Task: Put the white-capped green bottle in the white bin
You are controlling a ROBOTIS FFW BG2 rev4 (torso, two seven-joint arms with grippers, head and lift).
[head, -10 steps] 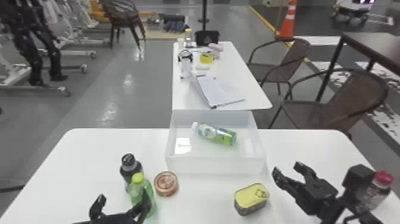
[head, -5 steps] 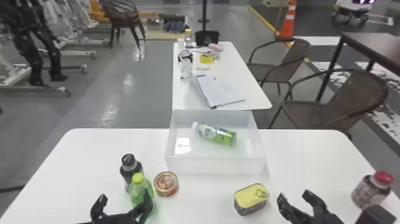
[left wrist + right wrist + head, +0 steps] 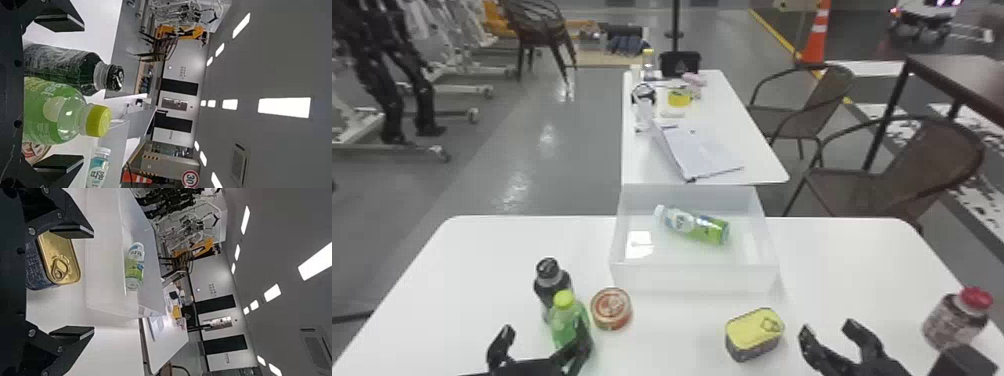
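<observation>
Nearest me, the left gripper (image 3: 544,334) has its fingers spread by a yellow-capped bottle (image 3: 565,322); the right gripper (image 3: 828,329) gapes empty near a tin (image 3: 753,335). Beyond, the white-capped green bottle (image 3: 693,226) lies on its side inside the white bin (image 3: 692,278).

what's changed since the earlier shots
The right gripper has drawn back toward the robot, its arm now covering less of the red-capped bottle. Nothing was gripped or released. The white-capped green bottle stayed lying in the white bin; the yellow-topped can stayed put.
</observation>
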